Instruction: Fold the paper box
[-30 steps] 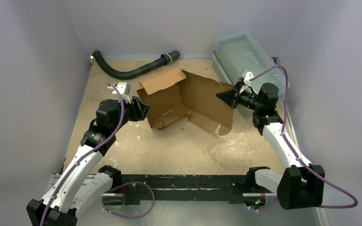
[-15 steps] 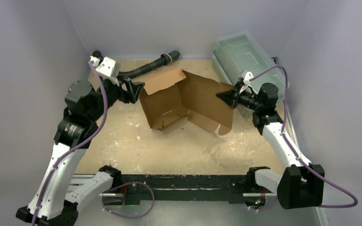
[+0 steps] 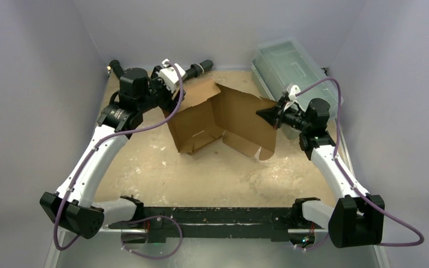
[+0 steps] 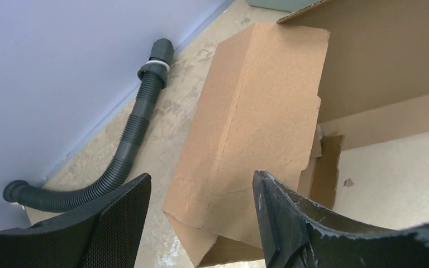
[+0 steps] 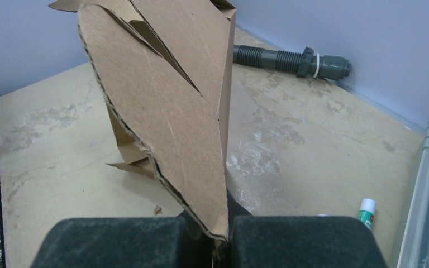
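From above, we are seeing the paper box (image 3: 218, 120) standing partly folded beside the hose (image 3: 145, 86), the right gripper (image 3: 261, 114) clamping its side away from the hose. Left wrist: the left gripper (image 4: 201, 178) is hovering, jaws apart, over the hose-side flap. Right wrist: we are seeing its jaws pinching cardboard.

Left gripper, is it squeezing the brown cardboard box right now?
No, the left gripper is open wide, and the paper box flap sits past its tips, not pinched between them.

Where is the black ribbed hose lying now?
In the top view, the black ribbed hose lies by the back wall, left of centre, behind the brown cardboard box.
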